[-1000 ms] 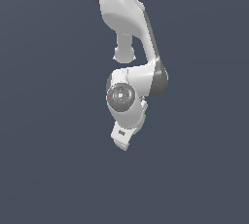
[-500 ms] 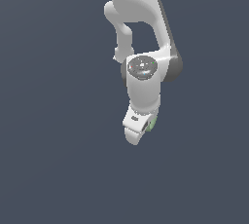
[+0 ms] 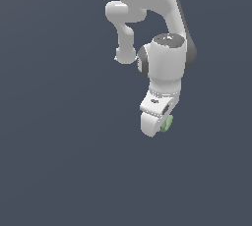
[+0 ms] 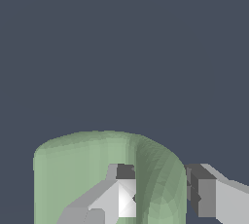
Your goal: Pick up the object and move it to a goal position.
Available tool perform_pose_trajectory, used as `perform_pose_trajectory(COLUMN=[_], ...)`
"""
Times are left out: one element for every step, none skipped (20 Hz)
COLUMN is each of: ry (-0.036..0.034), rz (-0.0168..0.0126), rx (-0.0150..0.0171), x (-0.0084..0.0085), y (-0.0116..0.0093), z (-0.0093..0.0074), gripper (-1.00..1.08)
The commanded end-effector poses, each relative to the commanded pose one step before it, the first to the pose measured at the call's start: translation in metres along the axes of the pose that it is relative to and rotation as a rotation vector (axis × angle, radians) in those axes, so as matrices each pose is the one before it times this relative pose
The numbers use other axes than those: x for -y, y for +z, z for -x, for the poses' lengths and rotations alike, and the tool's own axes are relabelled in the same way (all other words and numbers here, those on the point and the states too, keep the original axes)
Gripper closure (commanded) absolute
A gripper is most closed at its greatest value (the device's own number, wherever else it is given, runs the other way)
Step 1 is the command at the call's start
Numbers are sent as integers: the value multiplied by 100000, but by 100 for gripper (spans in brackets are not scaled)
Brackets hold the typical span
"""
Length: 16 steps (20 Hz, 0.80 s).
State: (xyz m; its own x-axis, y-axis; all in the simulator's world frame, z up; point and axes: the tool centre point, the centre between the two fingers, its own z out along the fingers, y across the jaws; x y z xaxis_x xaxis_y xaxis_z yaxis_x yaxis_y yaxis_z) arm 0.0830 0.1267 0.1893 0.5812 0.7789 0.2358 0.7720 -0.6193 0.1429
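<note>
Plain dark backdrop around gripper [image 3: 156, 127], green object [image 3: 168, 123].

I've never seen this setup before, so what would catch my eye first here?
The white arm hangs from the top of the exterior view against a plain dark blue-grey backdrop. At its lower end, the gripper straddles one wall of a pale green object, which fills the lower part of the wrist view and only peeks out beside the gripper in the exterior view.

The arm [image 3: 165, 63] hangs downward, its gripper [image 4: 160, 194] fingers [image 4: 206, 196] closed around the object [image 4: 73, 169].
</note>
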Motion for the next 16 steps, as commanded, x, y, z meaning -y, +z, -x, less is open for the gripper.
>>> perform_pose_trajectory(ry=[1209, 401, 378, 352, 325, 298, 270, 243, 218, 196, 175, 154, 134, 114, 96, 76], rz=[4561, 1605, 1515, 1415, 1309, 1204, 1096, 991, 895, 806, 722, 639, 557, 478, 402, 324], rx=[-1922, -588, -541, -495, -449, -401, -347, -296, -253, -220, -193, -167, -140, -115, -88, -61], x=[342, 115, 107, 99, 91, 81, 72, 63, 55, 49, 43, 38, 33, 27, 22, 17], y=[-798, -267, -249, -231, -211, -193, -171, -152, -135, -119, -106, -93, -80, -68, -56, -42], z=[-1017, -356, -333, -310, -286, -260, -234, -208, -185, -166, -147, -129, -112, -95, -78, -62], gripper=[108, 108, 108, 108, 108, 108, 108, 108, 108, 108, 108, 108, 108, 108, 108, 108])
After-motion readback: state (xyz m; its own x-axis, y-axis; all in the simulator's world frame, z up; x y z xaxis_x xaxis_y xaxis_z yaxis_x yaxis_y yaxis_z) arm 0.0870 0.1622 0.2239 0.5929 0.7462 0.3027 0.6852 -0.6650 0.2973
